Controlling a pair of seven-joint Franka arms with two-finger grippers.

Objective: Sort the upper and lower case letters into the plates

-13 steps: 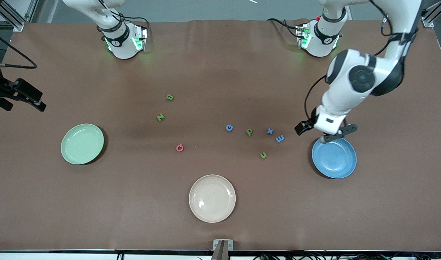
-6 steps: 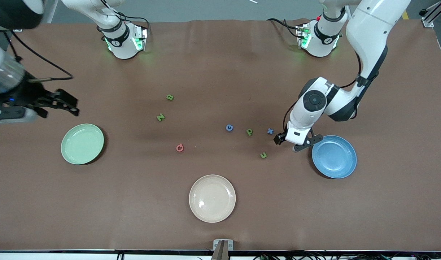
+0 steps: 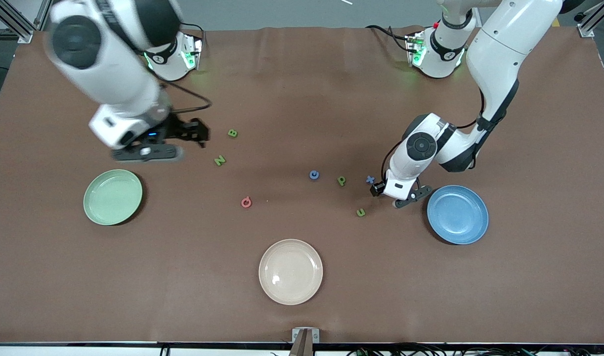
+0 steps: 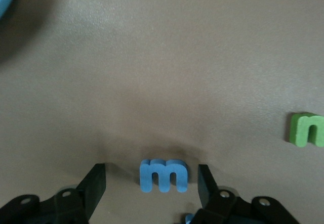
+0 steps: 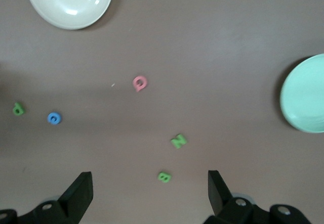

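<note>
Matte brown tabletop [image 3: 302, 296]; left gripper [image 4: 150, 183] fingers parted around flat foam blue m [image 4: 163, 175]; right gripper [image 5: 149, 191] wide open, empty.

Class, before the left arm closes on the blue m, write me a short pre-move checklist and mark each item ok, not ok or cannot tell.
1. Blue m sits between the left claw fingers: ok.
2. Fingers apart, not yet touching the m: ok.
3. Green n lies apart from the fingers: ok.
4. Blue plate holds nothing: ok.
5. Right claw open, over the table by the green B, away from the left arm: ok.
6. Fingertips low enough for a grip: cannot tell.
</note>
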